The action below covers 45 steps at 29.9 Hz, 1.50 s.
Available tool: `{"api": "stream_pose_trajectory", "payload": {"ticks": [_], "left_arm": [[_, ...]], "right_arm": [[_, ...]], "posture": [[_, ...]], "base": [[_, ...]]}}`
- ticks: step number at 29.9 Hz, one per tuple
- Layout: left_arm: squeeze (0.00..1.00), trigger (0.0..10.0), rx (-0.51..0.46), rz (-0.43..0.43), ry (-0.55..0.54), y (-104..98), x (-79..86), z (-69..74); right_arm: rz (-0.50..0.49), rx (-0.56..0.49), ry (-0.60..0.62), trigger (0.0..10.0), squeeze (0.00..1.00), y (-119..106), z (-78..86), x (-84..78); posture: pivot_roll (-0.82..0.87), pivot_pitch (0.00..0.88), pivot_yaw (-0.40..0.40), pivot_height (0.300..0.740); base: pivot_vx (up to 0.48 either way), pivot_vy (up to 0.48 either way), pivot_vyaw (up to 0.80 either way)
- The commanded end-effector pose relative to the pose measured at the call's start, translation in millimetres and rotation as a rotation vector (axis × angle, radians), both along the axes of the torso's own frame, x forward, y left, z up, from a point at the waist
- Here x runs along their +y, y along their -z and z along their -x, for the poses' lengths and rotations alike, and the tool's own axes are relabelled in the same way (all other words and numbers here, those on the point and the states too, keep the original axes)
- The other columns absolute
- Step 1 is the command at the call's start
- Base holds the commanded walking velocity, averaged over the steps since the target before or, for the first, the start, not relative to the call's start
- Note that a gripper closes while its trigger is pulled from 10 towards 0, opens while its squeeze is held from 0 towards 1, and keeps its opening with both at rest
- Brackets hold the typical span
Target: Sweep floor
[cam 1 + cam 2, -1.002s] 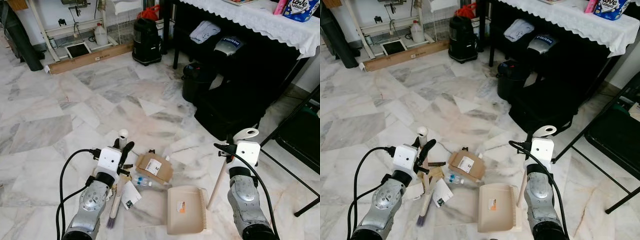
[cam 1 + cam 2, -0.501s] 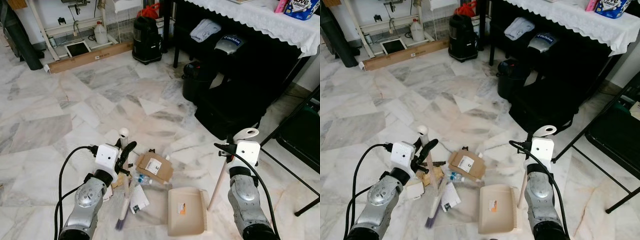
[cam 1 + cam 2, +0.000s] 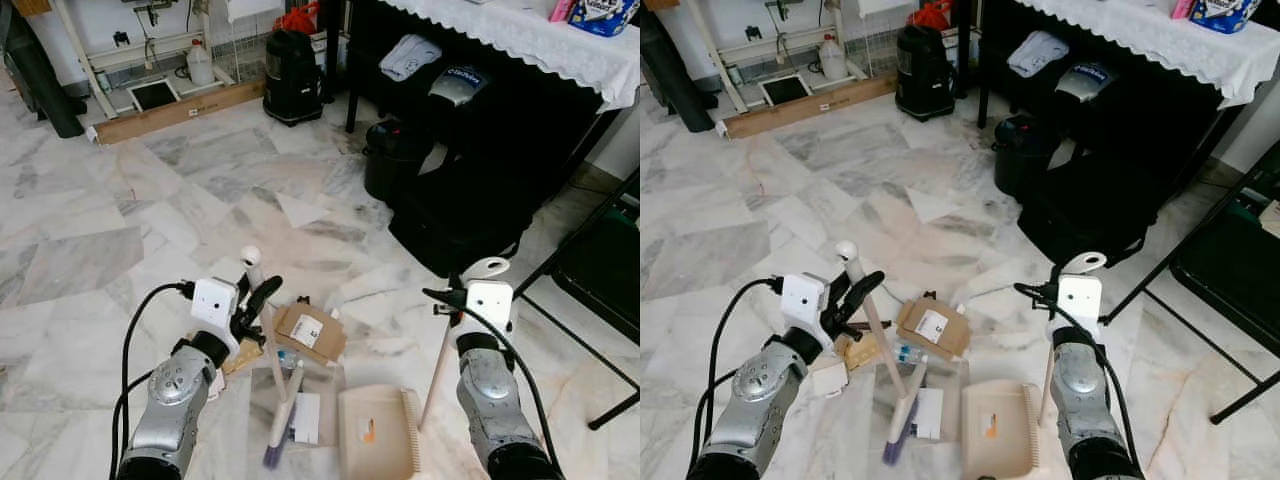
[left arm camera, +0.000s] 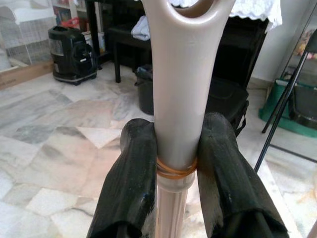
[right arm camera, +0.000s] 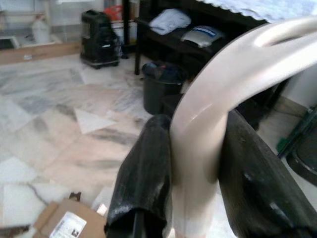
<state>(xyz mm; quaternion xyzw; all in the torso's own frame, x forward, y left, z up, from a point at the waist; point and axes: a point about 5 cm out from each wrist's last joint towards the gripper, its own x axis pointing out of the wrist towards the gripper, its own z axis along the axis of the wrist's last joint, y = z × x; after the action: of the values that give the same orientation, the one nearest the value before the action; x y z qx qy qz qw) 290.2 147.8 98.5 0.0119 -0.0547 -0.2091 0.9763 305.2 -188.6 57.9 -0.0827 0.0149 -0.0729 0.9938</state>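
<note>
**Litter bunched at the dustpan's open edge on marble floor**

Marble floor [image 3: 150, 190] lies open toward the far wall and to the robot's left; the robot's right is hemmed by a black table [image 3: 480, 120] under a white lace cloth [image 3: 520, 40], with a black bin [image 3: 395, 160] and dark bags beneath it, and a folding chair's legs [image 3: 585, 290] near the right arm. At the far edge stand a black vacuum cleaner [image 3: 292, 75], a white jug [image 3: 201, 68] and a long wooden board [image 3: 180, 112].

Left gripper [image 4: 176, 148] has its 2 fingers [image 4: 131, 173] clamped on the beige broom handle [image 4: 176, 99], just above a rubber band. That broom [image 3: 268, 345] slants down across the litter, its purple-tipped bristles [image 3: 275, 455] on the floor just beside the dustpan [image 3: 375, 430].

Right gripper [image 5: 193, 148] grips the dustpan's upright beige handle [image 3: 440, 360], fingers pressed on both sides below its loop.

Between the arms lie a brown cardboard packet [image 3: 310, 332] with a white label, a small plastic bottle [image 3: 290, 362], a white card [image 3: 305, 418] by the bristles, and a sheet of clear film [image 3: 320, 385] reaching the pan's lip.
</note>
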Motion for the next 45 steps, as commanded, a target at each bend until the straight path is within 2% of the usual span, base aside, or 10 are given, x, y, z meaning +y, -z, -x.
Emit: {"api": "stream_pose_trajectory", "payload": {"ticks": [1, 7, 14, 22, 32, 38, 42, 45], "left_arm": [[0.00, 10.0, -0.018, 0.039, 0.005, -9, -1.2, 1.4], [0.00, 10.0, -0.027, 0.060, -0.004, -13, -1.0, 1.9], [0.00, 10.0, -0.087, 0.080, -0.060, -30, 7.2, 0.1], [0.00, 10.0, -0.141, 0.088, -0.069, -51, 11.2, -0.7], [0.00, 10.0, -0.170, 0.080, -0.107, -56, 14.0, -1.3], [0.00, 10.0, -0.176, 0.055, -0.139, -55, 18.4, -1.1], [0.00, 10.0, -0.171, 0.017, -0.172, -51, 27.9, 2.9], [0.00, 10.0, -0.167, 0.004, -0.188, -49, 33.2, 4.4]], "right_arm": [[0.023, 0.007, 0.006, 10.0, 0.00, -3, -4.4, -3.2], [0.027, 0.020, 0.010, 10.0, 0.00, -1, -5.1, -4.4], [0.025, 0.024, 0.007, 10.0, 0.00, -1, -6.5, -6.3], [-0.005, -0.043, -0.005, 10.0, 0.00, -10, -11.1, -5.0], [-0.004, -0.099, 0.017, 10.0, 0.00, -17, -13.3, -6.3], [0.020, -0.079, 0.040, 10.0, 0.00, -14, -14.2, -8.5], [-0.011, -0.011, 0.069, 10.0, 0.00, -4, -14.7, -8.7], [-0.021, 0.001, 0.070, 10.0, 0.00, -2, -14.8, -8.0]], "posture": [[0.01, 0.107, -0.047, 0.740], [0.01, 0.106, -0.048, 0.740], [0.01, 0.105, -0.048, 0.740], [0.01, 0.103, -0.047, 0.740], [0.01, 0.108, -0.046, 0.740], [0.01, 0.111, -0.045, 0.740], [0.02, 0.114, -0.045, 0.740], [0.02, 0.114, -0.045, 0.740]], "base": [[0.000, 0.000, 0.00], [0.000, 0.000, 0.00], [0.000, 0.000, 0.00], [0.000, 0.000, 0.00], [0.000, 0.000, 0.00], [0.000, 0.000, 0.00], [0.000, 0.000, 0.00], [0.000, 0.000, 0.00]]}}
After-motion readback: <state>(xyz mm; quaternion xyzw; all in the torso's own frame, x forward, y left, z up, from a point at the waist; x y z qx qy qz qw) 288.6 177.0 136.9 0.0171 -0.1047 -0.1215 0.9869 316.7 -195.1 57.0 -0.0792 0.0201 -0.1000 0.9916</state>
